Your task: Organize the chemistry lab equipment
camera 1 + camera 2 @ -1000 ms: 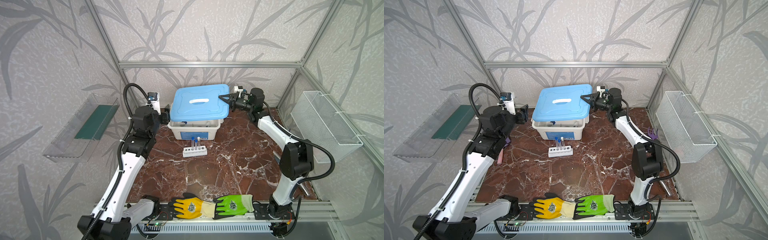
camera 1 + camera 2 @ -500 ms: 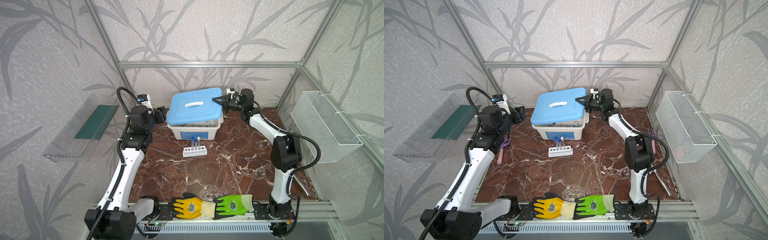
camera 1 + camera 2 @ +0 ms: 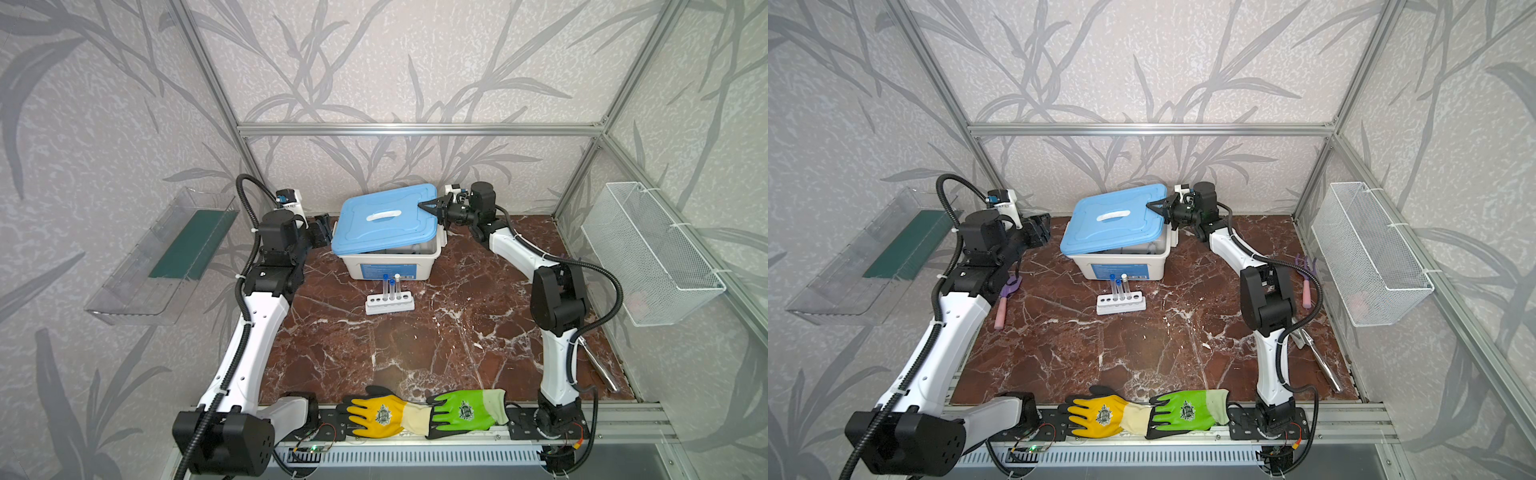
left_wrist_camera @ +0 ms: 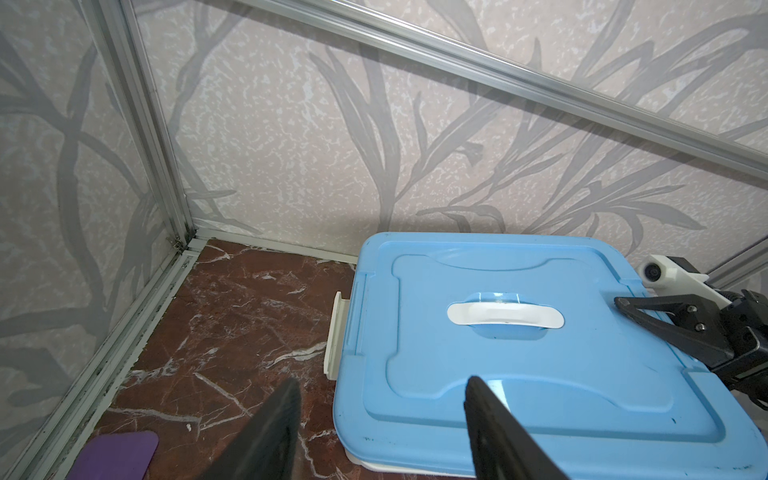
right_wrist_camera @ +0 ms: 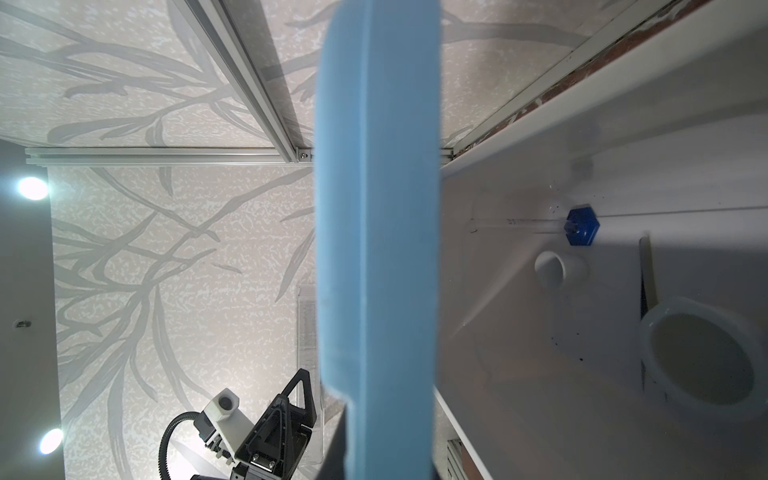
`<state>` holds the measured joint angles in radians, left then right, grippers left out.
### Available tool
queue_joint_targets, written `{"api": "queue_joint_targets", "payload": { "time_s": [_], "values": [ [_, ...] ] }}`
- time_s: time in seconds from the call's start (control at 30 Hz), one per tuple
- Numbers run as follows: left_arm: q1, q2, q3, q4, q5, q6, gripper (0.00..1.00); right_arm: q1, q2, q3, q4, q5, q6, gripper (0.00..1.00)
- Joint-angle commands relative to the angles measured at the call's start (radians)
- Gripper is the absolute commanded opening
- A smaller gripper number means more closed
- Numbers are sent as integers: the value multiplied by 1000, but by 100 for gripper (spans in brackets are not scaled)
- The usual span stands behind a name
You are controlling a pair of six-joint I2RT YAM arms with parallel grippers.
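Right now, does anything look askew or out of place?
The blue lid sits tilted on the white bin, its right edge held up by the shut right pincer, leaving a gap.

- White six-hole rack [image 3: 390, 305] — sits flat on the marble tabletop [image 3: 374, 353], mid-table, just in front of the white bin [image 3: 390, 266].
- Three clear test tubes [image 3: 392, 290] stand upright in the rack, side by side: two blue-capped, one white-capped. Holes toward its left end are empty.
- Metal tweezers [image 3: 1323, 366] lie flat near the tabletop's right front corner, well apart from the rack.
- Clear vessel [image 5: 581, 226] on a blue hexagonal base — inside the bin, under the tilted blue lid [image 5: 374, 208], seemingly upright.
- Small white dish [image 5: 559, 270] and larger white dish [image 5: 702, 361] sit on the bin's floor near the vessel, apart from each other.
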<state>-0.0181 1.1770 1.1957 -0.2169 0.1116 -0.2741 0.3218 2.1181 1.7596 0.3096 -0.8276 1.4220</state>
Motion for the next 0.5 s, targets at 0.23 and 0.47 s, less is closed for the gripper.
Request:
{"api": "queue_joint_targets", "payload": {
  "time_s": [0.23, 0.47],
  "values": [
    [9, 6, 0, 14, 19, -23, 63, -12, -26, -39, 81, -2, 0, 12],
    [10, 6, -5, 32, 42, -32, 63, -24, -39, -84, 109, 3, 9, 12]
  ]
}}
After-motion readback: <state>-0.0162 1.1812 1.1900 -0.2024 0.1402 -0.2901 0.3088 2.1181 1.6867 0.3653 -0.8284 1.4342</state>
